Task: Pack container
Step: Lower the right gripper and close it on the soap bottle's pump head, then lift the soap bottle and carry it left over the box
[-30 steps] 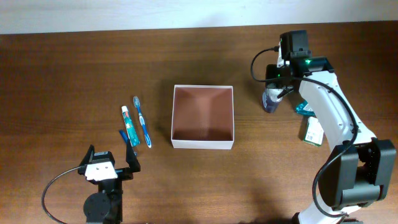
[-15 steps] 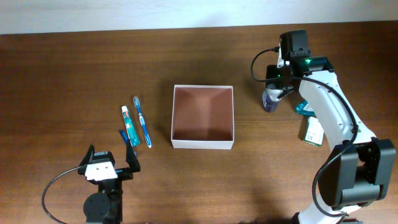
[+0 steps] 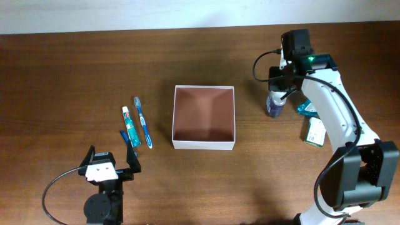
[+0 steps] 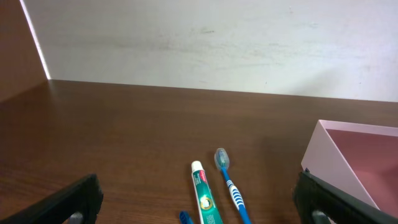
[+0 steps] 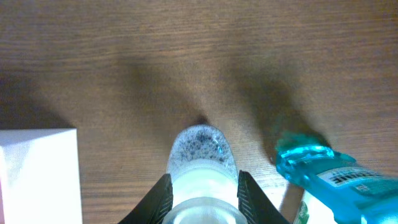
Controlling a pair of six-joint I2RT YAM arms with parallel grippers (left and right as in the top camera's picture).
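Bottle (image 5: 204,155) stands upright, pinched between the right gripper's (image 5: 204,186) fingers, just right of the container (image 3: 204,144) at mid-table — probably gripped for lifting into it. Left gripper (image 3: 112,157) rests spread wide near toothpaste (image 3: 129,128) and toothbrush (image 3: 144,122) — likely its share.
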